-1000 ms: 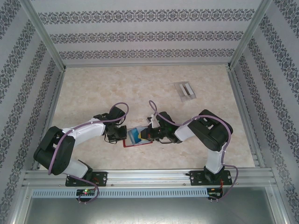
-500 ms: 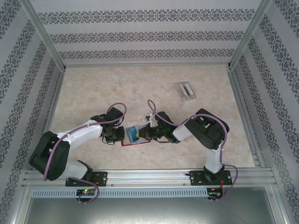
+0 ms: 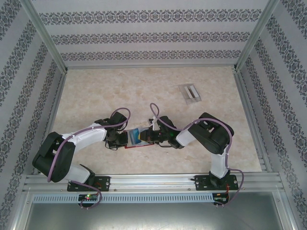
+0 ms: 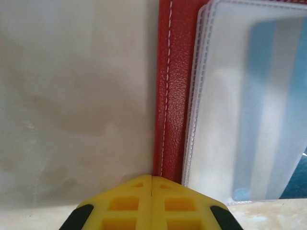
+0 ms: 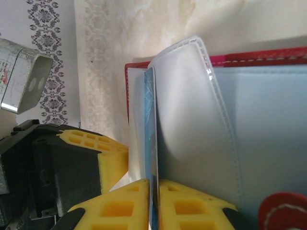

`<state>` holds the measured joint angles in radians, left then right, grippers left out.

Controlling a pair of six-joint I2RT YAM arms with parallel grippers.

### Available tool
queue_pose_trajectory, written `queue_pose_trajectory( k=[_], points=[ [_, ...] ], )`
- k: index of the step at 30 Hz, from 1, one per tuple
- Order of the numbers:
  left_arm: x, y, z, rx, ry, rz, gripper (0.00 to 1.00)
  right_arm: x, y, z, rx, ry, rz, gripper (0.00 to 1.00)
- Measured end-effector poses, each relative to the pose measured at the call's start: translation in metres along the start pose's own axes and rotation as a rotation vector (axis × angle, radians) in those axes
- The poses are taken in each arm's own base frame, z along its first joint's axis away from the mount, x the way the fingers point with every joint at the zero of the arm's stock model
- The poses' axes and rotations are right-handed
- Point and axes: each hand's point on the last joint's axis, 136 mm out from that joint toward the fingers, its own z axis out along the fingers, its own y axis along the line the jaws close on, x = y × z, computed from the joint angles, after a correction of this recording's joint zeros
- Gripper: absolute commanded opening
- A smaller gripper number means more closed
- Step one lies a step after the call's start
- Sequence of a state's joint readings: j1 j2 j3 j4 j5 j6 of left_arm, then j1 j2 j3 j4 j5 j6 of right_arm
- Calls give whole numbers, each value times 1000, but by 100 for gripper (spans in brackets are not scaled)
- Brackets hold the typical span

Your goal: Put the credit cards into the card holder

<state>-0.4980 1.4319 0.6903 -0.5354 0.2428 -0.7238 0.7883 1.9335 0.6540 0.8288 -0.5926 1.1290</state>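
On the pale marbled table (image 3: 144,86), walled by patterned paper (image 3: 144,36), your arms lie low, bent inward over the open red card holder (image 3: 139,146) at front centre. Your left gripper (image 4: 152,178) rests shut at its red edge; your right gripper (image 5: 154,184) clamps a bluish credit card (image 5: 150,120) edge-on beside a clear pocket (image 5: 192,120).

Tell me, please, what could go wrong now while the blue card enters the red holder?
The blue card, pinched edge-on in the right hand, may catch on the bowed clear pocket and crumple it. The left hand meets the card holder only at its red edge; it may slide.
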Motion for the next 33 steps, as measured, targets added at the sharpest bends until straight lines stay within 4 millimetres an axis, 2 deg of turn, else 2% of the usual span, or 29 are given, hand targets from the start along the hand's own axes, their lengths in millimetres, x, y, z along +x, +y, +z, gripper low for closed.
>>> queue_pose_trajectory(
  k=[10, 15, 21, 33],
  points=[
    [2, -3, 0, 18, 12, -12, 0, 3, 7, 18, -15, 15, 7, 13],
    [2, -3, 0, 18, 12, -19, 0, 2, 9, 21, -20, 18, 19, 22],
    [2, -5, 0, 27, 13, -18, 0, 1, 12, 14, -2, 1, -6, 30],
    [1, -8, 3, 52, 8, -13, 0, -2, 0, -5, 106, -13, -48, 30]
  ],
)
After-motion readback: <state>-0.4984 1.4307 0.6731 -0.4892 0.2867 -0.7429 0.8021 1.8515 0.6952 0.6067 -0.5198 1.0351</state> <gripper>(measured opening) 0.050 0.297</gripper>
